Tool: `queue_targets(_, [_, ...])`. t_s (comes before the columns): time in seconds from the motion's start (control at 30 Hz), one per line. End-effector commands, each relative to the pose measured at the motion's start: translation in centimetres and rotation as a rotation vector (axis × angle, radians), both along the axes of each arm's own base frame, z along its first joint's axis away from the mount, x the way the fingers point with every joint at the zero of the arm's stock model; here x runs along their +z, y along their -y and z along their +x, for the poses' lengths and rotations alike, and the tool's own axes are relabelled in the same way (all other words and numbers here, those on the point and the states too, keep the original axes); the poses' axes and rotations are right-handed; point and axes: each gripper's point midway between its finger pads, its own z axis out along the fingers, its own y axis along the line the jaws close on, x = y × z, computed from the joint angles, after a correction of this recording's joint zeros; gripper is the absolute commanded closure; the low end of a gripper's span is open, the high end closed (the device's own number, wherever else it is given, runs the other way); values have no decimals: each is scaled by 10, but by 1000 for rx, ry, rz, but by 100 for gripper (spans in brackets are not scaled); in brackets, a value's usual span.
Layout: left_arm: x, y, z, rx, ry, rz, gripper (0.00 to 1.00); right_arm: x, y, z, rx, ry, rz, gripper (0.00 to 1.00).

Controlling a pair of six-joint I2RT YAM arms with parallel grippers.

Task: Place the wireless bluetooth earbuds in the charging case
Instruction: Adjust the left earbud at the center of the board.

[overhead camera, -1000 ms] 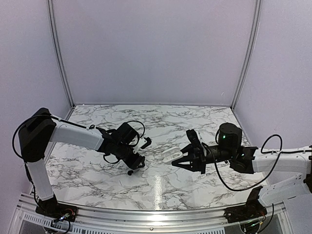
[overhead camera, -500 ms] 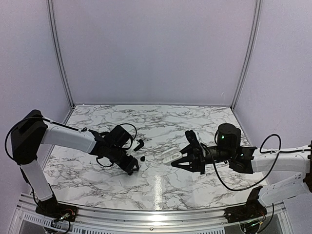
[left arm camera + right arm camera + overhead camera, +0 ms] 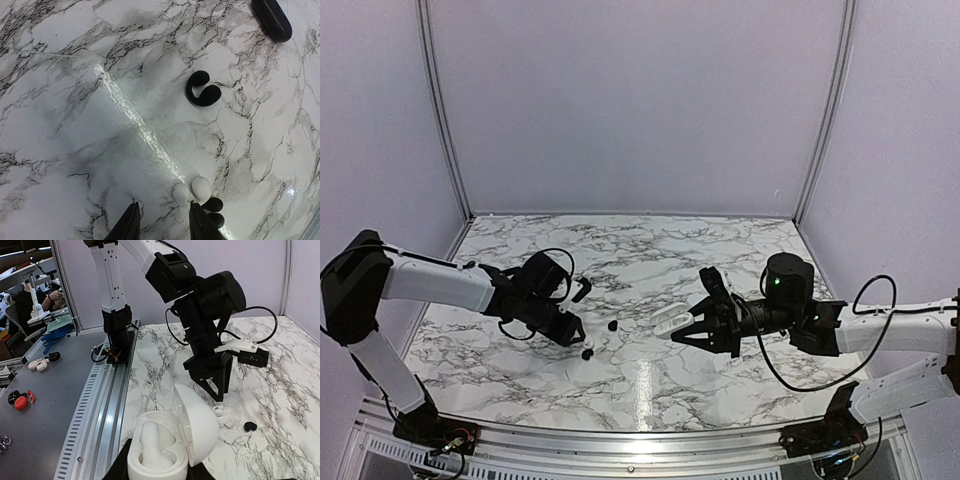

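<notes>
The charging case [image 3: 165,447] is white here, not black. It is oval, its lid stands open and its moulded wells are empty. My right gripper [image 3: 159,471] is shut on it and holds it above the table, as the top view shows [image 3: 668,320]. A black C-shaped earbud [image 3: 202,90] lies on the marble [image 3: 612,325] [image 3: 250,426]. A small white-and-black earbud piece [image 3: 197,192] lies at the tip of my left gripper's [image 3: 164,222] right finger [image 3: 586,352]. My left gripper is open and empty.
A glossy black rounded shape [image 3: 271,19] is cut off at the top right of the left wrist view; I cannot tell what it is. An aluminium rail [image 3: 620,438] runs along the table's near edge. The left arm [image 3: 200,295] stands over the earbuds.
My left arm has drawn back to the left, and the black earbud now lies uncovered to the right of its gripper. My right arm and the open case have not moved.
</notes>
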Motion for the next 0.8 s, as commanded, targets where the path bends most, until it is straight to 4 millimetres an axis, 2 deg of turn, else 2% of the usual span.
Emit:
queue_targets(0.0, [26,-5,11,34,108,-18,67,8,-4,0,5,4,17,100])
queue_targets(0.2, [51,1,4,-90,278,6,75,7,-3,0,2,1,14,100])
queue_targets(0.27, [50,1,-2,-135,300,16,78,8,-3,0,1,2,16,100])
queue_targets(0.47, [27,-4,-11,-241,363,167,75,8,-3,0,4,-3,17,100])
queue_targets(0.6, [16,1,-13,-280,361,210,68,7,-4,0,6,-5,15,100])
queue_targets(0.77, [3,-3,-11,-299,354,265,59,8,-3,0,4,-3,17,100])
